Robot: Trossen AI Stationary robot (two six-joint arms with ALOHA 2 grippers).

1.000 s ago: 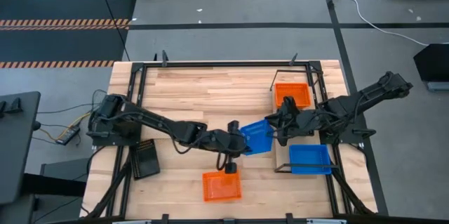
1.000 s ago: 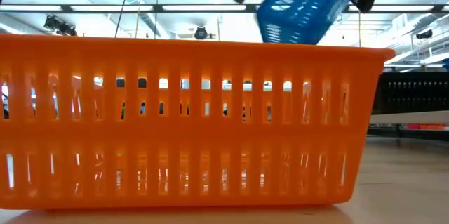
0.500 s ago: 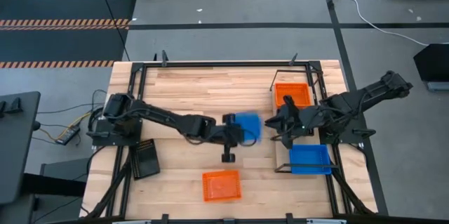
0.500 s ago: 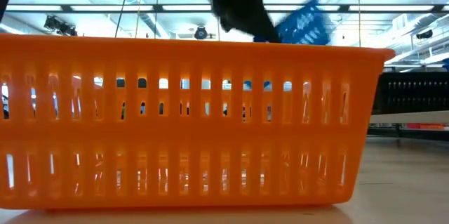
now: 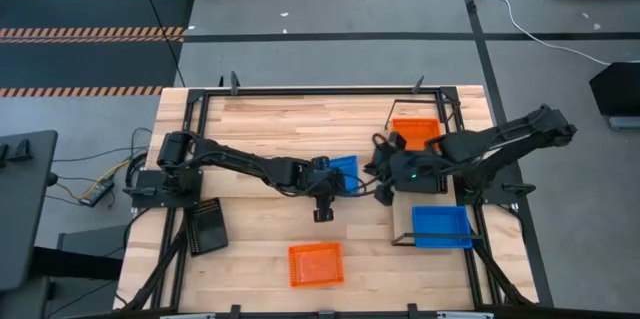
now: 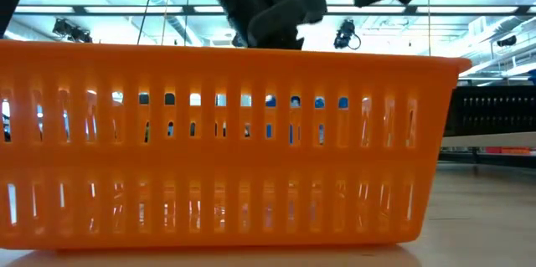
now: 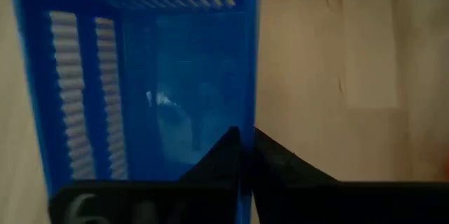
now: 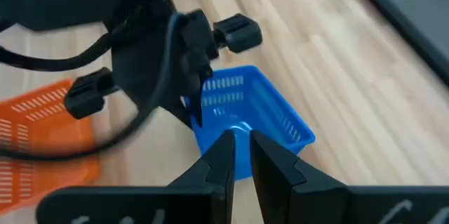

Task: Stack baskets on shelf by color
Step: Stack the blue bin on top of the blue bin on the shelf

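1. The left pincer [image 7: 245,143] has its two dark fingers drawn narrow, one on each side of the side wall of a blue basket [image 7: 151,76]; only the left wrist view shows this pinch up close, with bare tabletop [image 7: 330,62] beside the basket.
2. From above, that blue basket [image 5: 342,171] sits near the middle of the tabletop [image 5: 270,124], with the left pincer [image 5: 330,181] at its near edge and the left arm reaching in from its base.
3. The right pincer [image 8: 240,147] has its fingers close together, a thin gap between them, pointing at the blue basket's [image 8: 245,115] rim; I cannot tell whether they touch it. The right wrist view also catches the left arm's wrist over the basket.
4. In the high view the right pincer [image 5: 380,171] is just beside the blue basket, between it and the shelf [image 5: 402,221].
5. On the shelf, an orange basket [image 5: 417,133] lies at the far end and a second blue basket [image 5: 441,226] at the near end.
6. A lone orange basket [image 5: 316,264] rests near the front edge; it fills the low view [image 6: 226,146], hiding most else there.
7. A black basket [image 5: 207,226] lies by the left arm's base.
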